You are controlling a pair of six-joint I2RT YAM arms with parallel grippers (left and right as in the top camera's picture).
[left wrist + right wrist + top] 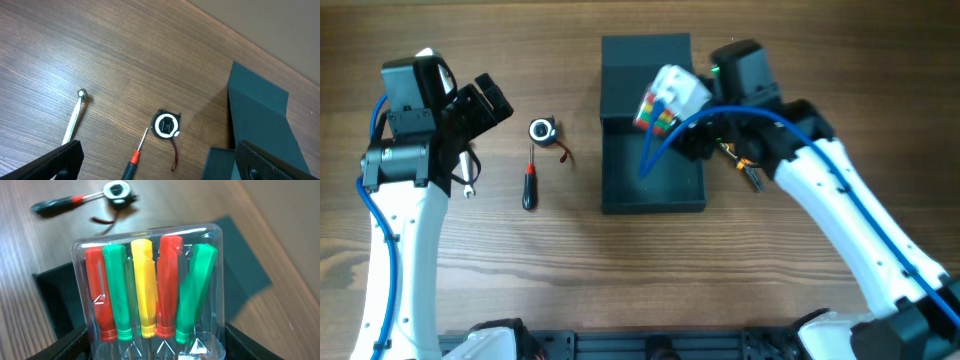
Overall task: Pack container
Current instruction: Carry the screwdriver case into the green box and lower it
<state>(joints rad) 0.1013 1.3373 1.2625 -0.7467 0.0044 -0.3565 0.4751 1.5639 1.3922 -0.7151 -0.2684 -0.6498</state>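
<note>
Gripping screwdriver pack (665, 100), right tool (155, 352) overhangs container (653, 207) hinge edge.

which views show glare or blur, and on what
right wrist: white glare along the rim of the clear screwdriver pack, tape measure behind it soft; left wrist: pale sheen across the wood table; overhead: even light, right arm and pack blurred
</note>
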